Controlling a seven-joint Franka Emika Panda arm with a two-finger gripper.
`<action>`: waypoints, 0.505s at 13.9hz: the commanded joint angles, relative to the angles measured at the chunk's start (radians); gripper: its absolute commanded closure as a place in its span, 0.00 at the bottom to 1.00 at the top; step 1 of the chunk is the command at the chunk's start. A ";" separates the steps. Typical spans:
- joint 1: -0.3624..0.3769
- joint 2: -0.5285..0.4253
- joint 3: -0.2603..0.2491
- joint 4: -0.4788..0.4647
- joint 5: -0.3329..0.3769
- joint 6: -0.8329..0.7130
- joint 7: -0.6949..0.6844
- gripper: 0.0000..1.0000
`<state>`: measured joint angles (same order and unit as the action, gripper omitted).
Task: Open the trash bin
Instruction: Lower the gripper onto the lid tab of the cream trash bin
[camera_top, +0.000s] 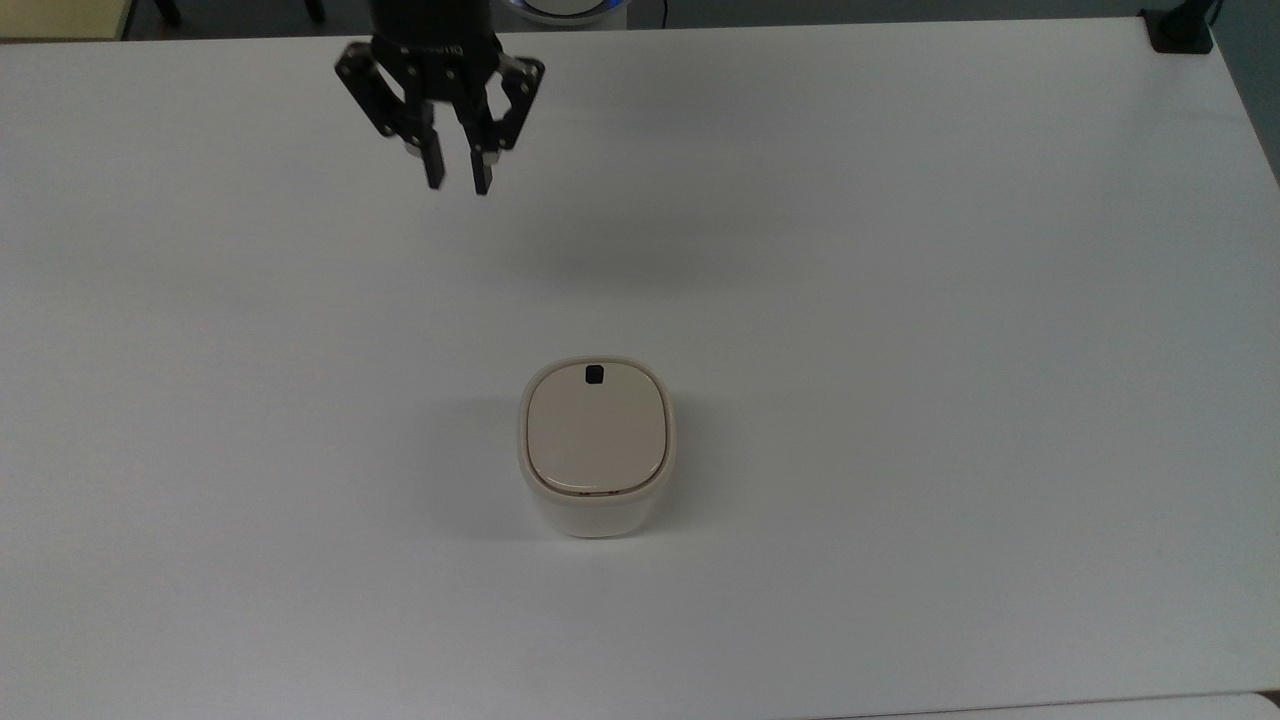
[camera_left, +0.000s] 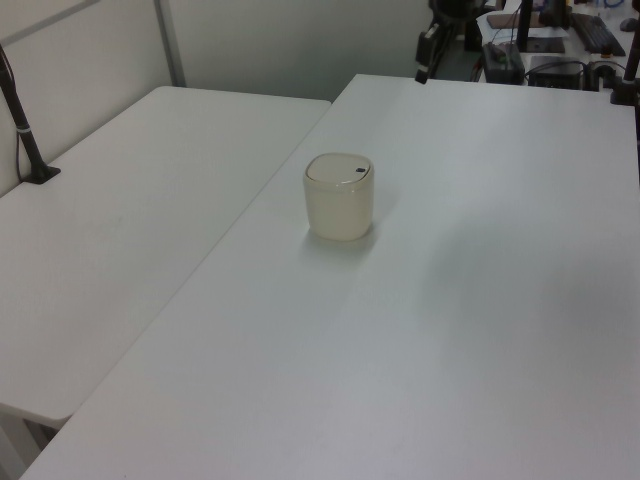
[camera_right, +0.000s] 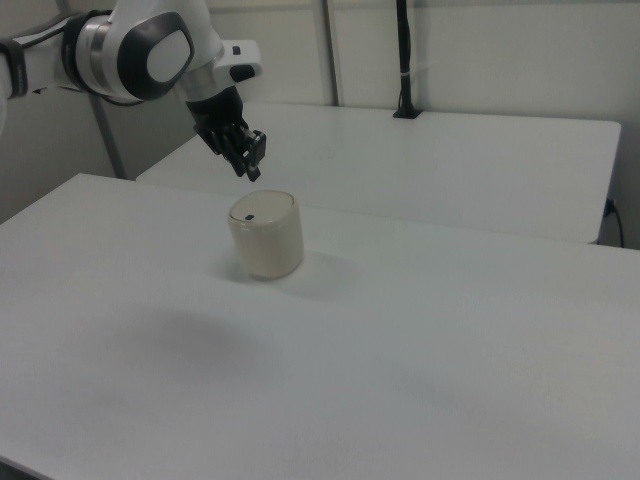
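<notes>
Your trash bin (camera_top: 596, 445) stands alone near the middle of a wide white table (camera_top: 900, 300), with bare tabletop on every side of it. In the top view, the table's far edge runs along the top of the frame and its right edge slants down the top view's right; the bin sits well clear of both. In the left view, a second white table (camera_left: 130, 230) butts against the first along a seam that passes to the left view's left of the bin (camera_left: 339, 196), near it but not touching.

Your gripper (camera_top: 458, 182) hangs above the table close to the far edge, toward the top view's upper left of the bin and well apart from it. Its two black fingers point down with a narrow gap between the tips, holding nothing. In the right view, the gripper (camera_right: 250, 165) hangs from the white arm (camera_right: 140, 55), above and to the near left of the bin (camera_right: 265, 234).

The bin is a cream-beige rounded square with pale, slightly glossy walls. Its flat beige lid (camera_top: 596, 432) lies closed and level inside the rim. A small black square button (camera_top: 594, 375) sits at the lid's edge nearest the gripper.
</notes>
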<state>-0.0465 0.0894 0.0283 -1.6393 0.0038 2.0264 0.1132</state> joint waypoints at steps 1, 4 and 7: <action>0.074 0.114 0.002 0.088 -0.031 0.119 0.220 1.00; 0.132 0.170 0.002 0.088 -0.120 0.205 0.360 1.00; 0.165 0.225 0.004 0.090 -0.229 0.261 0.489 1.00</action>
<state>0.0883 0.2556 0.0329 -1.5738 -0.1332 2.2366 0.4781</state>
